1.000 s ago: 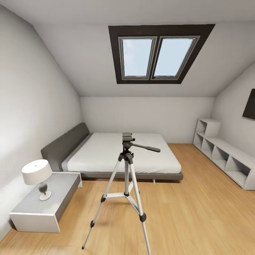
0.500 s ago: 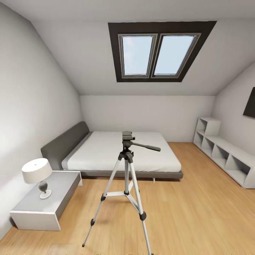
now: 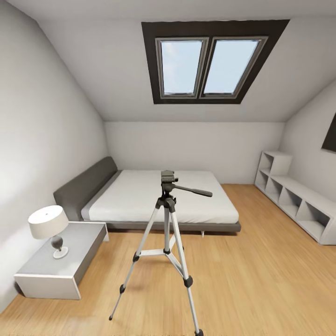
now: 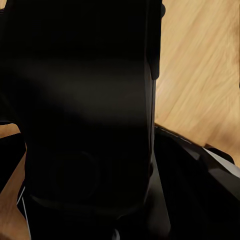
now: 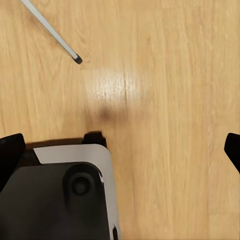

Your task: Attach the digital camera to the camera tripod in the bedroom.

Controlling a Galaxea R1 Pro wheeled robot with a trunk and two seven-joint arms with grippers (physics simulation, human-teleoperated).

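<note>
None of the mounting looks done: the camera tripod (image 3: 167, 219) stands bare-headed at six o'clock of the bed (image 3: 158, 200). Right gripper (image 5: 122, 150) spread empty; left gripper's state unreadable (possibly holding something dark).

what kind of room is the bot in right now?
Looks like an attic bedroom: a low grey bed under a sloped ceiling with a dark-framed skylight, and a lamp on the bedside unit. The camera tripod stands on the wood floor.
</note>
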